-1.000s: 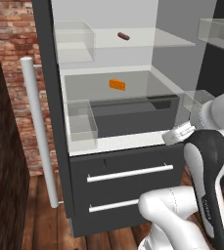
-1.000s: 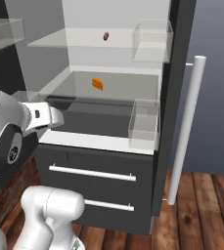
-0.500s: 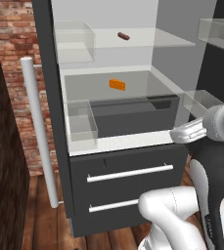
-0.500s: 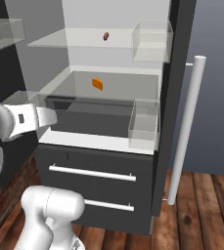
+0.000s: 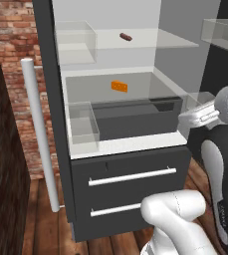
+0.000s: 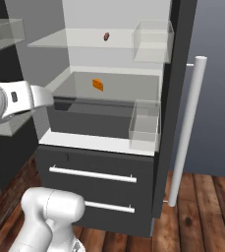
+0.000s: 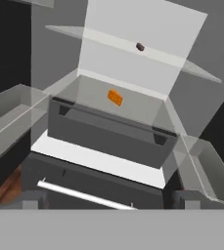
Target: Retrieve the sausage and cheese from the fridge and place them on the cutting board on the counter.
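- Now we face the fridge [image 5: 51, 74] with its doors swung wide and the white inside showing; its long white bar handle [image 5: 38, 134] stands at the left of the left base view
- the sausage [image 5: 126, 37], small and dark, lies on the upper glass shelf [image 6: 79, 38], well back; we also see it in the hand view [image 7: 140, 47]
- the cheese [image 5: 119, 86], an orange wedge, sits on the shelf below, behind the dark grey drawer bin [image 5: 135, 117]; sausage and cheese are well apart, one level between them
- clear door bins [image 6: 144, 125] hang at both sides; two dark drawers with white bar pulls [image 5: 132, 177] sit beneath
- our white arm [image 5: 210, 112] reaches in front of the fridge, short of the shelves; whether the fingers are spread or pressed together we cannot tell; nothing shows between them
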Motion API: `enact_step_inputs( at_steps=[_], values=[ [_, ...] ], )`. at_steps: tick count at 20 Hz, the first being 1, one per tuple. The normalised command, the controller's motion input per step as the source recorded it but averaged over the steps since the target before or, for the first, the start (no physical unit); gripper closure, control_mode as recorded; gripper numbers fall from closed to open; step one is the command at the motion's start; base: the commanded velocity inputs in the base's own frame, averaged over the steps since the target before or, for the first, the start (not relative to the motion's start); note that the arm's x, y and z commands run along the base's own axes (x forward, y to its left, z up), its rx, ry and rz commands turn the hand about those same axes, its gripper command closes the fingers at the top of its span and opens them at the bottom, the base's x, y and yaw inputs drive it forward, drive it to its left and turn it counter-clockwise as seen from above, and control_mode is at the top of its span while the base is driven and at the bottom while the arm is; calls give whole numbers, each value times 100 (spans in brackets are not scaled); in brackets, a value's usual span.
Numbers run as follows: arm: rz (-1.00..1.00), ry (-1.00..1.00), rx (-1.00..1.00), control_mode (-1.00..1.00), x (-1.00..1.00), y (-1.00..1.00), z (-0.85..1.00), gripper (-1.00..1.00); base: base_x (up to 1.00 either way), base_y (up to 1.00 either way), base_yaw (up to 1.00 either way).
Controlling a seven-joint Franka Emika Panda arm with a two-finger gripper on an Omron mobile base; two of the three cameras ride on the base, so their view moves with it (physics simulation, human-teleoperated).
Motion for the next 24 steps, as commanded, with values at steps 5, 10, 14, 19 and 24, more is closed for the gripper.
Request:
enact_step_inputs(
  at_steps=[5, 10, 14, 19, 24],
  values=[
    [21, -2, 0, -100, -24, -1, 0, -100, 0, 0, 0],
    [6, 1, 0, 100, -14, 2, 0, -100, 0, 5, 0],
    [0, 0, 0, 100, 0, 0, 0, -100, 22, 29, 0],
    [0, 0, 0, 100, 0, 0, 0, -100, 59, 16, 0],
    [0, 0, 0, 100, 0, 0, 0, -100, 79, 1, 0]
  ],
)
